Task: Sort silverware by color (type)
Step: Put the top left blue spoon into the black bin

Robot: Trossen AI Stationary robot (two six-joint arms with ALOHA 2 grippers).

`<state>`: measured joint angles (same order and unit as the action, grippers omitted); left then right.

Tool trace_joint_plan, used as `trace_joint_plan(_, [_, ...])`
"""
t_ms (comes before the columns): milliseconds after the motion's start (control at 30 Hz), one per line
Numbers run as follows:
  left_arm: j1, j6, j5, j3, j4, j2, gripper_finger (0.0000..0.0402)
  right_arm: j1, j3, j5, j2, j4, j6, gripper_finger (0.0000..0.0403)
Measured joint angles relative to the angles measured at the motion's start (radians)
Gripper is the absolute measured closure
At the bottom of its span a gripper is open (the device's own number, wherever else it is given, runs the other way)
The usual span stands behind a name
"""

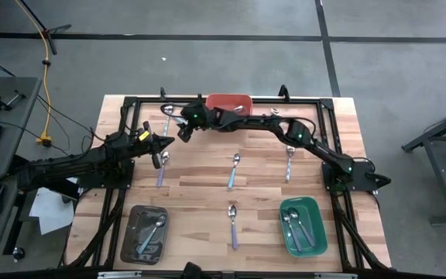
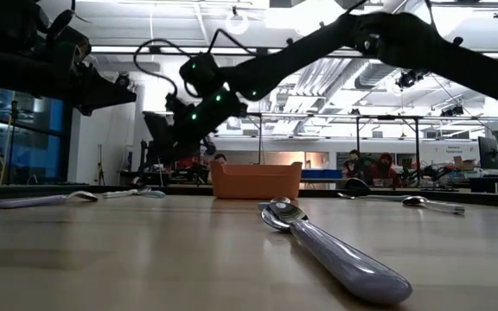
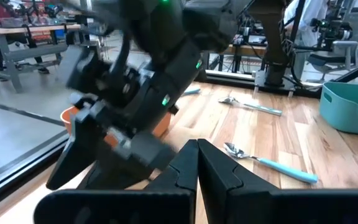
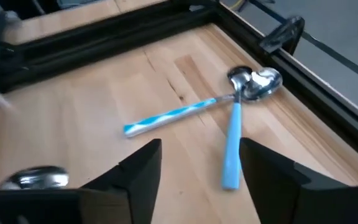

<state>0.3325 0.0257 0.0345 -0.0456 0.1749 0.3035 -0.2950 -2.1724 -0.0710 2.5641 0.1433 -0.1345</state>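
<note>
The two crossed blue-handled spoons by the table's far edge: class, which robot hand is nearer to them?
Right. The right hand hovers open just above the crossed blue spoons; the left hand sits shut farther off, near a purple spoon.

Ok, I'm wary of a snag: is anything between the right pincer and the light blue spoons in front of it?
Nothing visible. The open right pincer looks straight at the two light blue spoons. They lie crossed, bowls together, so lifting one may nudge the other. The shut left pincer sits close by.
</note>
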Motion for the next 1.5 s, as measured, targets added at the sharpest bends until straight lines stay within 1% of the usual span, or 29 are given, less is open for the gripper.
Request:
trace_joint_plan(167, [0.0,-0.001,0.0,0.0,0.002,-0.004,0.0401,-0.012,-0.034,-0.02,0.043,-0.004,-0.003,0.0195])
trace_joint_plan(267, [0.0,-0.001,0.0,0.0,0.0,-0.004,0.0401,-0.016,-0.036,-0.041,0.048,-0.008,-0.004,0.0205])
trace_joint_plan(467, [0.0,-0.003,0.0,0.0,0.001,-0.004,0.0401,-0.025,-0.035,-0.032,0.05,0.028,-0.018,0.023])
trace_joint_plan(700, [0.0,-0.003,0.0,0.0,-0.005,-0.004,0.0401,-0.007,-0.033,-0.024,0.027,0.053,0.046,0.0251])
trace_joint_plan(800, [0.0,-0.003,0.0,0.0,-0.01,-0.004,0.0401,-0.009,-0.034,-0.015,-0.017,0.076,0.066,0.027])
trace_joint_plan(867, [0.0,-0.006,0.0,0.0,-0.013,-0.004,0.0401,-0.011,-0.034,-0.015,-0.045,0.11,0.092,0.0291])
trace_joint_plan(967, [0.0,-0.009,0.0,0.0,-0.015,-0.004,0.0401,-0.011,-0.034,-0.016,-0.073,0.163,0.119,0.0335])
trace_joint_plan(1067, [0.0,-0.001,0.001,0.0,-0.031,-0.004,0.0401,-0.004,-0.033,-0.015,-0.109,0.219,0.162,0.0387])
trace_joint_plan(1133, [0.0,0.018,0.004,0.0,-0.056,-0.003,0.0401,0.006,-0.032,-0.028,-0.15,0.263,0.198,0.0394])
trace_joint_plan(1200, [0.0,0.037,0.014,0.0,-0.082,-0.003,0.0401,0.019,-0.013,-0.076,-0.212,0.299,0.233,0.039])
trace_joint_plan(1267, [0.0,0.056,0.039,0.0,-0.11,-0.003,0.0401,0.03,0.046,-0.133,-0.28,0.29,0.256,0.0397])
trace_joint_plan(1333, [0.0,0.074,0.063,-0.001,-0.134,-0.003,0.0401,0.034,0.171,-0.143,-0.355,0.226,0.251,0.04])
trace_joint_plan(1400, [0.0,0.091,0.079,-0.013,-0.162,0.0,0.0401,0.03,0.36,-0.136,-0.441,0.09,0.226,0.0401])
trace_joint_plan(1500, [0.0,0.122,0.099,-0.044,-0.202,0.014,0.0401,0.025,0.682,-0.128,-0.592,-0.206,0.179,0.0402])
